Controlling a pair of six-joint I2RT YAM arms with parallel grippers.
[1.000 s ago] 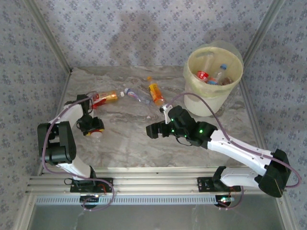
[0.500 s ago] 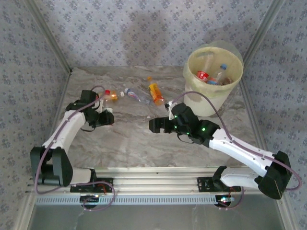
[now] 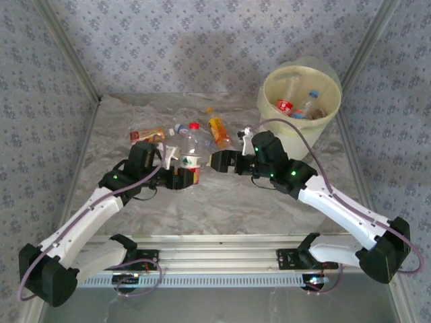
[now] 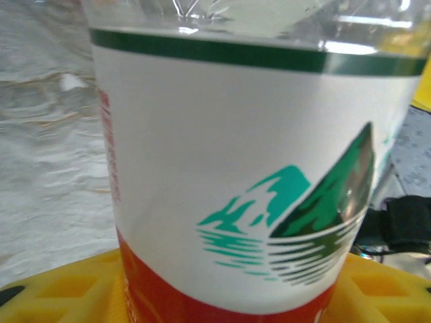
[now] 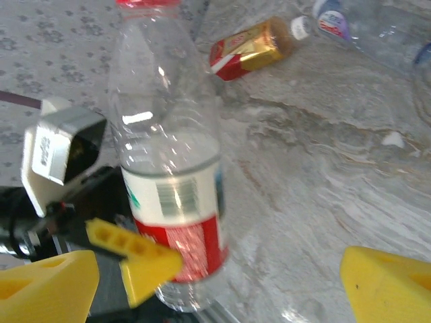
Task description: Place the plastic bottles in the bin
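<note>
From the top camera, the left gripper [image 3: 180,176] is clenched on the lower part of the upright bottle [image 3: 190,149], which is clear with a red cap. The right gripper [image 3: 219,161] sits just to that bottle's right, jaws spread and empty. The bin [image 3: 289,145] stands well to its right, farther back. Behind it lie an orange bottle [image 3: 217,130] and a red-and-gold bottle [image 3: 148,135].

On the left wrist, the upright bottle [image 4: 229,168] is cut off above its label, with a yellow finger [image 4: 47,296] below.

On the right wrist, the upright bottle's [image 5: 168,134] base shows below the left gripper's yellow finger. The right gripper's [image 5: 219,282] fingers stand apart. A blue-capped bottle [image 5: 333,20] beyond is cropped.
</note>
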